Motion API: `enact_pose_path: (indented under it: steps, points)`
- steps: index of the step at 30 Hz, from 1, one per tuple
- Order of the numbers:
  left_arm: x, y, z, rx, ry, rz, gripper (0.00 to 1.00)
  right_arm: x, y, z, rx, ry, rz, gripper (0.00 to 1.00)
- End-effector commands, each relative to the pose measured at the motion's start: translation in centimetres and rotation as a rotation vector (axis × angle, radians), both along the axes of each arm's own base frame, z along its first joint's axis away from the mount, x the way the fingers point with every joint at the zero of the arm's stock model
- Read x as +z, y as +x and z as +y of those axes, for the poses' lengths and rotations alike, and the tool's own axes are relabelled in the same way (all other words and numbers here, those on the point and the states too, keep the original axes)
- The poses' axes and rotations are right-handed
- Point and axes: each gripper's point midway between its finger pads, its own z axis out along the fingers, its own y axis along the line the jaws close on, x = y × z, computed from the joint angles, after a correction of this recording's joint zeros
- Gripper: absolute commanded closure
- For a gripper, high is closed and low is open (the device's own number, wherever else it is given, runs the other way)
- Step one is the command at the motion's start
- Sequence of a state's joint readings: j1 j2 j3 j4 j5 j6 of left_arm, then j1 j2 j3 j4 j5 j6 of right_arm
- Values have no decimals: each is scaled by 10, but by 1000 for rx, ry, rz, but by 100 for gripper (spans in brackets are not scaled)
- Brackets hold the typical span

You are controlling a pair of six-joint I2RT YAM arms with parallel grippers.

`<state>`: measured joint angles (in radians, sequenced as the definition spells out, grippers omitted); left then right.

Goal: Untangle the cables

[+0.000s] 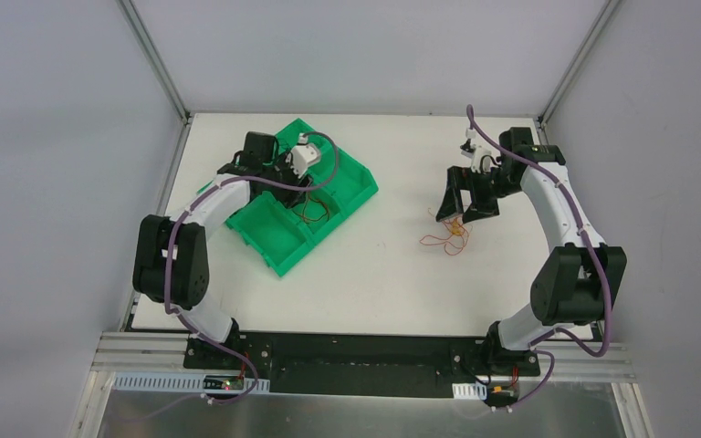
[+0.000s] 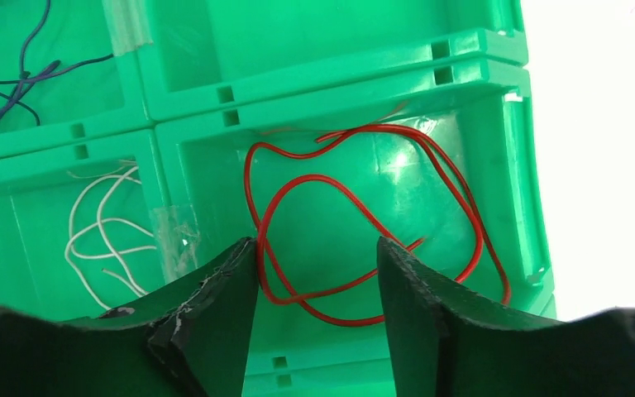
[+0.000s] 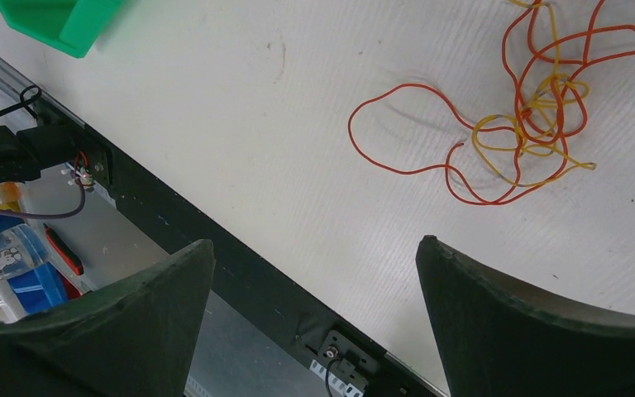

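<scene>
Three wires sorted, one knot left
Our left tool (image 2: 316,248) hangs half open and empty over the red wire (image 2: 318,177), alone in its box of the green tray (image 2: 339,83), so it looks sorted. Our right tool (image 3: 316,244) is wide open above the orange and yellow knot (image 3: 537,116) on the worktop (image 3: 298,99), ready to pick.

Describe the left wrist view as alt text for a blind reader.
A thin red wire lies looped in a compartment of a green plastic bin, framed by the left gripper's open black fingers. A white wire lies in the neighbouring compartment.
</scene>
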<state>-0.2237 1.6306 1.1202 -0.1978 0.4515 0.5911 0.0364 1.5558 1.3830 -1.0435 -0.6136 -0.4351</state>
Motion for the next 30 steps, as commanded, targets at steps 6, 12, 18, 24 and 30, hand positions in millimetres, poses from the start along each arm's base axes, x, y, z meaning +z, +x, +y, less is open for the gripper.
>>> enact_pose_path:
  steps: [6,12,18,24,30]
  points:
    - [81,-3,-1,22,-26,-66,29,3,-6,-8,12,-30,-17,5]
    - [111,-19,5,32,-83,-43,22,-9,1,-20,-18,-66,-10,7]
    - [161,-25,-19,49,-293,-5,21,-44,34,-40,-106,-193,-38,12]
    - [173,-27,-23,72,-340,11,21,-85,67,-52,-147,-320,-22,15]
    - [173,-33,-20,73,-329,-3,21,-115,102,-58,-156,-395,-52,39]
